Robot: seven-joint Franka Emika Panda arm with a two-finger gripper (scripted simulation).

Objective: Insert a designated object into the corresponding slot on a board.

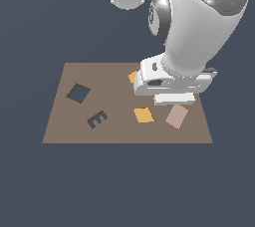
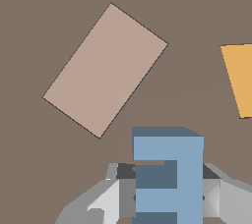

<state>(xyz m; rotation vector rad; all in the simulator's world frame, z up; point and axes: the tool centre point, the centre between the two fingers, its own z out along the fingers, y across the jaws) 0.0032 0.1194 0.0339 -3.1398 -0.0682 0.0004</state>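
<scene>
Light-blue E block [image 2: 168, 179] is sitting clamped in the gripper [image 2: 167, 196]; transport is beginning, needing travel toward 9 o'clock to the E-shaped slot [image 1: 97, 119].

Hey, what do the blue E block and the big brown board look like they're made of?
It's a simulator render, so only a guess. The blue E block looks like matte plastic or painted wood: flat uniform colour, crisp edges, no shine or grain. The brown board looks like matte wood or fibreboard: even dull brown, no gloss, with dark cutouts such as the E slot.
</scene>
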